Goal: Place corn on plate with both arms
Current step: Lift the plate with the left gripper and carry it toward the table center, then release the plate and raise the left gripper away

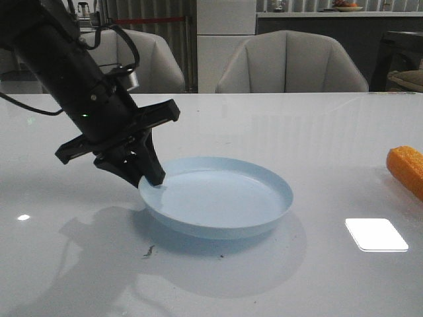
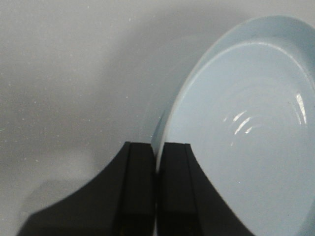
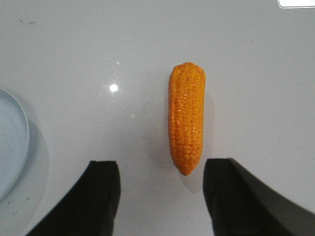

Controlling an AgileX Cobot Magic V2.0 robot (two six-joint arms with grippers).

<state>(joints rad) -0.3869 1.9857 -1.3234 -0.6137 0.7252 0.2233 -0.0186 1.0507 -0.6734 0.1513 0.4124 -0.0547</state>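
left tool (image 1: pixel 151 177): fingers pinched together on the near-left rim of the plate (image 1: pixel 218 198); left wrist view shows the rim edge caught between the two black pads (image 2: pixel 139 167), no gap left.
left arm (image 1: pixel 73 72): comes down from upper left of front view, angled toward the plate.
plate: pale blue, round, shallow, held just above the surface (image 1: pixel 277 125) a bit left of centre; left side looks slightly raised where it is pinched, right side off the surface too, shadow beneath. Nothing on it.
plate in wrist views: fills right side of left wrist view (image 2: pixel 246 132), inner rings glossy; only a sliver of rim in right wrist view (image 3: pixel 12 142).
corn (image 3: pixel 187 123): orange cob, lying flat on the surface, well apart from the plate, on the robot's right. Front view catches only one end at the right frame edge (image 1: pixel 406 170).
right tool (image 3: pixel 160 194): fingers spread wide apart, holding nothing; hangs over the corn, cob's narrow tip lies between the two fingers (image 3: pixel 101 196), not touching either.
right arm: not visible in front view.
surface: white, glossy, bright rectangular reflection near front right (image 1: pixel 375 234), a few dark specks by the plate.
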